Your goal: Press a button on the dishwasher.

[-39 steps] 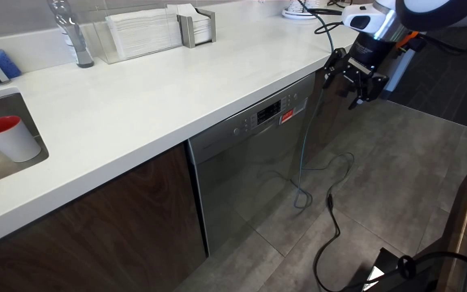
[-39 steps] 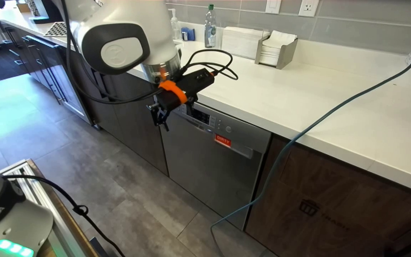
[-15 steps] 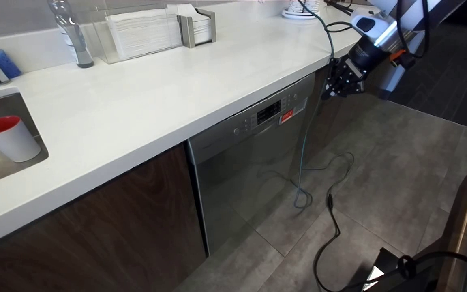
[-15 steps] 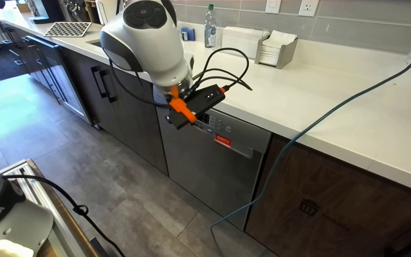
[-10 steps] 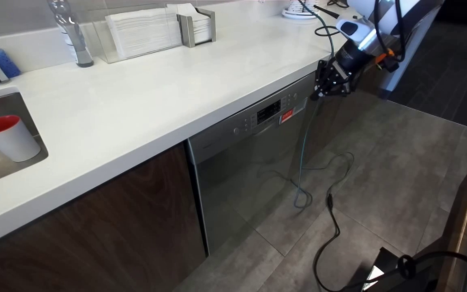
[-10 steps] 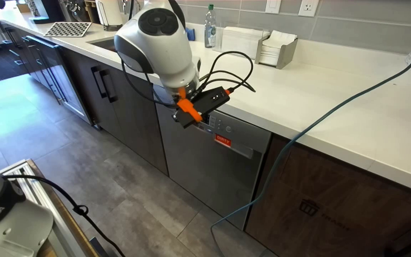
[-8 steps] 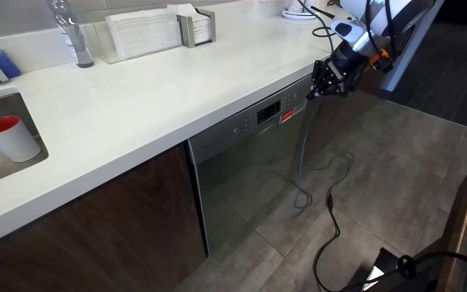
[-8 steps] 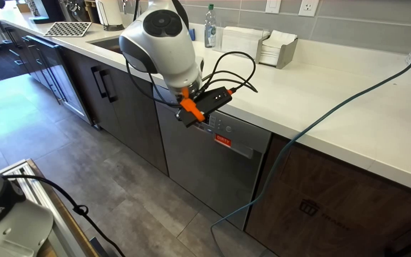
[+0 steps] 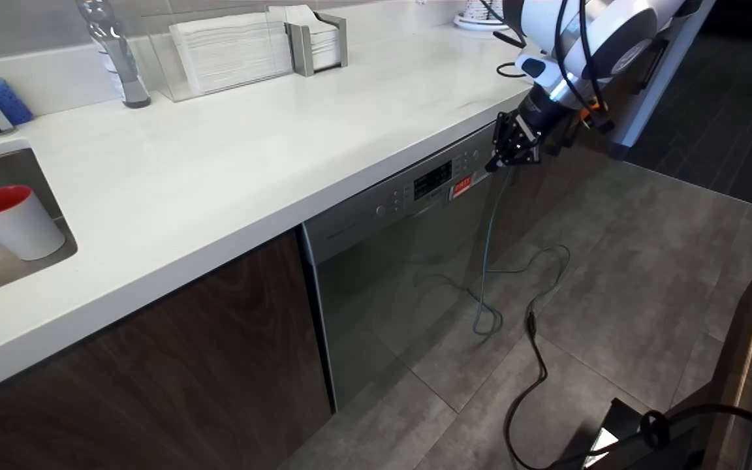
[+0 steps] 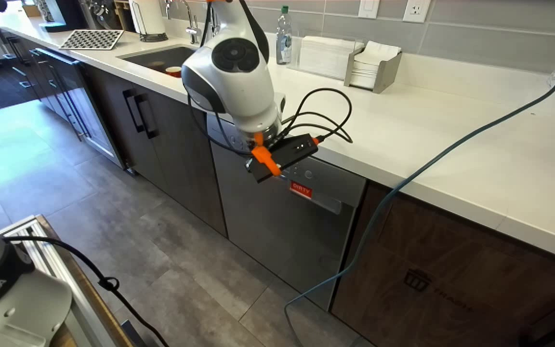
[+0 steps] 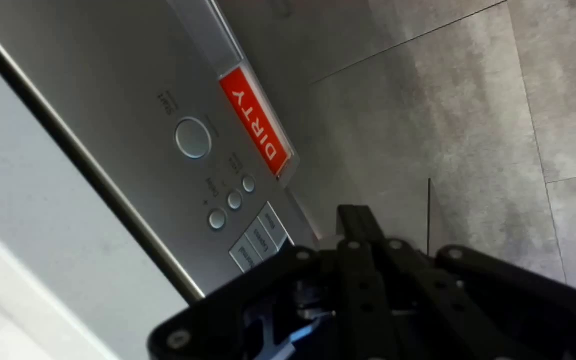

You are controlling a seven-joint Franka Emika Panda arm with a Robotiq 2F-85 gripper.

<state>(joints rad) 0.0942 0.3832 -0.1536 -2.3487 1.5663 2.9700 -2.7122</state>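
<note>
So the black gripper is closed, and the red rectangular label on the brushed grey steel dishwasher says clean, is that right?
Not quite: the red rectangular label reads DIRTY, as the wrist view shows. It is on the brushed grey steel dishwasher, and the black gripper is closed.

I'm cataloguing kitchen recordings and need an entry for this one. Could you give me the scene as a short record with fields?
Dishwasher: door closed
Label: red, reads DIRTY, on the dishwasher's front
Start button: round, uncovered in the wrist view
Fingers: closed together, nothing seen between them
Press: no button contact visible; exact gap cannot be told
Sink: holds a white cup with a red inside
Counter: napkins, green-capped clear bottle
</note>
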